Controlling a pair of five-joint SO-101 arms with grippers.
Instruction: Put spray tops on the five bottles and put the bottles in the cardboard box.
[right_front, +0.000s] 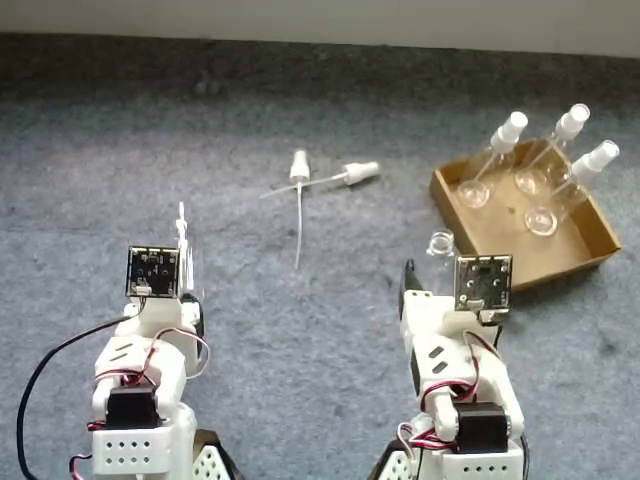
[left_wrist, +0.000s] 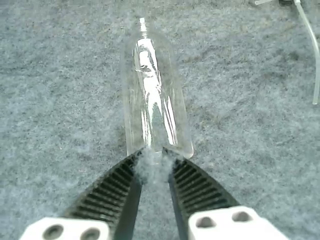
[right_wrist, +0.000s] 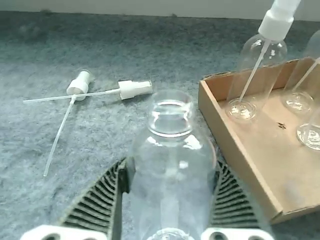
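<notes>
Right gripper (right_wrist: 170, 170) clamps an uncapped bottle (right_wrist: 172, 120), two loose spray tops (right_wrist: 135, 89) lying near the cardboard box (right_wrist: 232, 155).

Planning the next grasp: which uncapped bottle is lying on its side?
The bottle by the left gripper; the other uncapped one stands upright in the right gripper.

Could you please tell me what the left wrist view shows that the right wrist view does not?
Left wrist view: a topless clear bottle, its neck pointing away, against the grey carpet. Right wrist view: an upright bottle, also without a top, clamped in the jaws of the right gripper; two loose spray tops; the cardboard box with capped bottles standing inside. Both share the carpet and one loose top's dip tube.
</notes>
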